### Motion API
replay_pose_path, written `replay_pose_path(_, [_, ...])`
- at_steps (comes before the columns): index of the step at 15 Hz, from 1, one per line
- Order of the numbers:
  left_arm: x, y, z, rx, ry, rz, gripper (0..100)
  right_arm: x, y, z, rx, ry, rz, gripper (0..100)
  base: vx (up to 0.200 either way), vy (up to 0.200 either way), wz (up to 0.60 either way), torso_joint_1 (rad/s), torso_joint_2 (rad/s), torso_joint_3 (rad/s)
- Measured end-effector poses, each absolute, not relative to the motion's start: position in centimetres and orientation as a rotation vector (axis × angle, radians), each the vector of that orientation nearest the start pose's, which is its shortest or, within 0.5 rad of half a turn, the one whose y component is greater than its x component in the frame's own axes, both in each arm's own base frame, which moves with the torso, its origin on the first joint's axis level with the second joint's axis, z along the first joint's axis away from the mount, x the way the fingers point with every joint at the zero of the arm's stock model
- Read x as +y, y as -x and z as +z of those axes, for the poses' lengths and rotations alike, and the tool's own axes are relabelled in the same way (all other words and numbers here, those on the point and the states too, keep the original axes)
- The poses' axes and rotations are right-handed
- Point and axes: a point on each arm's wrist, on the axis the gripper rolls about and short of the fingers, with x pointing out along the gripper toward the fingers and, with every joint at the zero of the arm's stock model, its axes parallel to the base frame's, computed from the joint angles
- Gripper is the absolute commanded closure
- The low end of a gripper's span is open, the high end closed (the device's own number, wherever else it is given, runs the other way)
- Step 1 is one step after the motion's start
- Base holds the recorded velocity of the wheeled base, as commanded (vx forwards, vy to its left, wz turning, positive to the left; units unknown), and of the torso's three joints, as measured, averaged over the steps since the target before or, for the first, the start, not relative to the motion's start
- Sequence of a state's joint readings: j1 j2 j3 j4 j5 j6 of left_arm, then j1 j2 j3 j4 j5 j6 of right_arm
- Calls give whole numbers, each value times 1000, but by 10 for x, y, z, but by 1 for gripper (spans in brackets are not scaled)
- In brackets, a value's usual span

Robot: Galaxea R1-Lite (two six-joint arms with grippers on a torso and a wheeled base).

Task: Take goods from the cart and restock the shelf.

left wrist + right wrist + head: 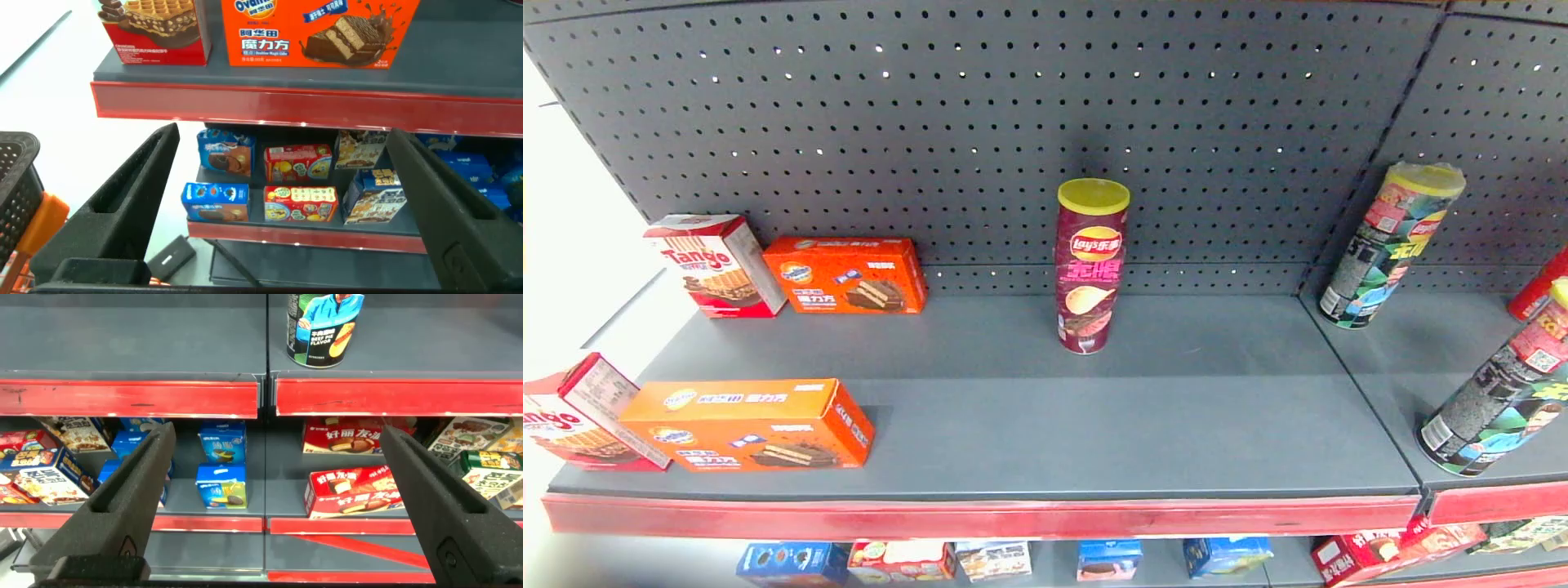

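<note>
The left tool (282,135) and the right tool (278,431) were both spread wide with nothing between their fingers, each facing the lower tiers. On the shelf (1029,425) a maroon chip can (1092,265) stood upright near the back panel, well apart from the orange boxes (845,275), and a dark mesh basket (18,175), probably the cart, sat near the left tool. The step in hand seemed to be fetching the next item, which would call for turning to the cart and closing on a good there.
</note>
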State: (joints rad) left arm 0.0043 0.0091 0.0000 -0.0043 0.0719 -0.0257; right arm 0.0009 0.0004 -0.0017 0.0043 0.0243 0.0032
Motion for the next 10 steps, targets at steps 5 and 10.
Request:
replay_pose_path(5, [2,22,76,4,25,76,0,1,23,76,3,-3,27,0,0,0,0,0,0,0])
replay_pose_path(10, [2,22,76,5,25,75,0,1,23,75,3,-3,26,0,0,0,0,0,0,0])
